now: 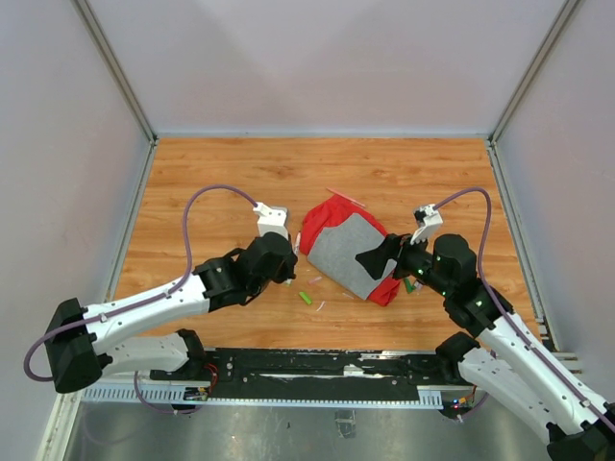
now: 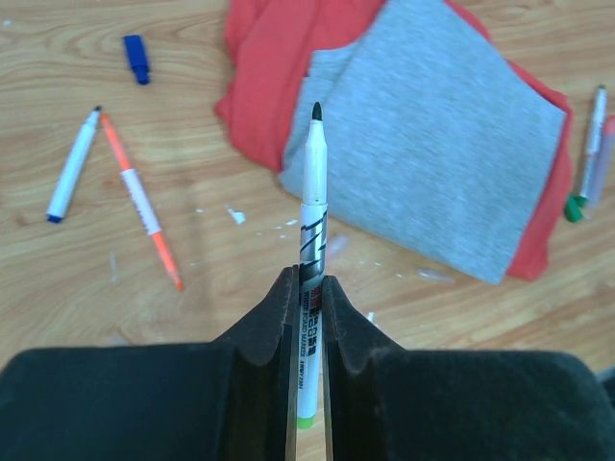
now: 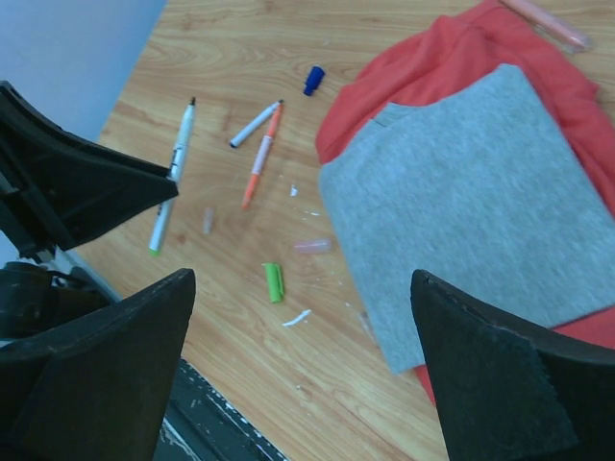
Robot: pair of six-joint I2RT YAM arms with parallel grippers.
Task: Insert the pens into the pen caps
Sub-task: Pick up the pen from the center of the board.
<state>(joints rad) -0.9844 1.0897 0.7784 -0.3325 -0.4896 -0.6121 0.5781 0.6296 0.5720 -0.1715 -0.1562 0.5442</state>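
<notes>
My left gripper (image 2: 307,279) is shut on a white pen (image 2: 313,192) with a green rear end; its black tip points away toward the cloth. In the top view the left gripper (image 1: 286,272) sits just left of the cloth. My right gripper (image 3: 301,279) is open and empty above the cloth, with a green cap (image 3: 274,281) lying well to its left; the cap also shows in the top view (image 1: 305,298). A blue-ended pen (image 2: 72,165), an orange pen (image 2: 144,202) and a blue cap (image 2: 137,58) lie on the table to the left.
A red-and-grey cloth (image 1: 351,250) lies folded mid-table between the grippers. Two more pens (image 2: 596,144) and a green cap (image 2: 574,206) lie at its right edge. A pink pen (image 3: 548,21) lies beyond it. Pale translucent caps (image 3: 312,246) lie near the green cap.
</notes>
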